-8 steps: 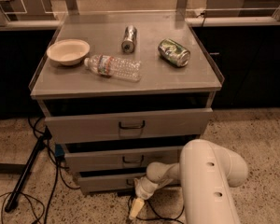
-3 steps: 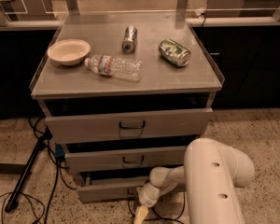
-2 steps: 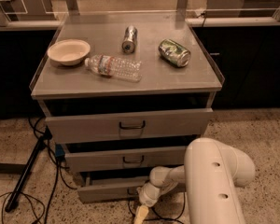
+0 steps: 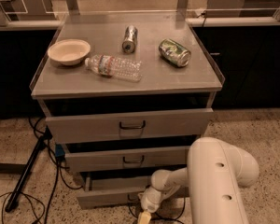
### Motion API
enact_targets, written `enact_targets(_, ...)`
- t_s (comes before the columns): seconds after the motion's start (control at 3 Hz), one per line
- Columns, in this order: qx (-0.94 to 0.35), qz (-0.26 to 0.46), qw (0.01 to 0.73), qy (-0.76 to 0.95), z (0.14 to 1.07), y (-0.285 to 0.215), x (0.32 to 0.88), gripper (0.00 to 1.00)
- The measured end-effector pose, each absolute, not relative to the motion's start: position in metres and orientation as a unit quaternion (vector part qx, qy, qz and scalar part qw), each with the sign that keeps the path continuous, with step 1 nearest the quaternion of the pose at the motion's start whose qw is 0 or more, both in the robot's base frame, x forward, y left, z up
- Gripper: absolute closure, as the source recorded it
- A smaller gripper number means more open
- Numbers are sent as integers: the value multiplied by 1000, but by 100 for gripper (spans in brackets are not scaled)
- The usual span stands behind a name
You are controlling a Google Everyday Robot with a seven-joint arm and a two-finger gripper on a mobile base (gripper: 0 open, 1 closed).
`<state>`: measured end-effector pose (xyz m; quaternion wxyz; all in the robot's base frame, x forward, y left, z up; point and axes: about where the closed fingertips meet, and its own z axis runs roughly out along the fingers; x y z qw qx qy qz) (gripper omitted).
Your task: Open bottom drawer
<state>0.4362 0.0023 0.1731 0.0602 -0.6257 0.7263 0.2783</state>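
Observation:
The bottom drawer point(image 4: 105, 197) is the lowest and narrowest grey front of the cabinet. It stands pulled out a little, with a dark gap and a strip of grey tray point(image 4: 116, 182) showing above its front. My gripper point(image 4: 144, 215) is low in front of the drawer's centre, right at the spot of its small dark handle, which is mostly hidden behind the wrist. My white arm point(image 4: 219, 181) reaches in from the lower right.
The middle drawer point(image 4: 126, 158) and top drawer point(image 4: 130, 124) stand slightly out. On the cabinet top lie a bowl point(image 4: 69, 51), a plastic bottle point(image 4: 114, 67), a silver can point(image 4: 129, 38) and a green can point(image 4: 174, 52). A black stand leg and cables point(image 4: 25, 176) lie on the floor at left.
The bottom drawer front has slid out toward the camera, and my gripper and arm have moved back with it. In the last second the drawer has slid further out, with my gripper.

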Motion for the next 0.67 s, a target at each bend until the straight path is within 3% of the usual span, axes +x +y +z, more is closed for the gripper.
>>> enact_targets(0.67,-637,309,26,706,189,-9,382,0)
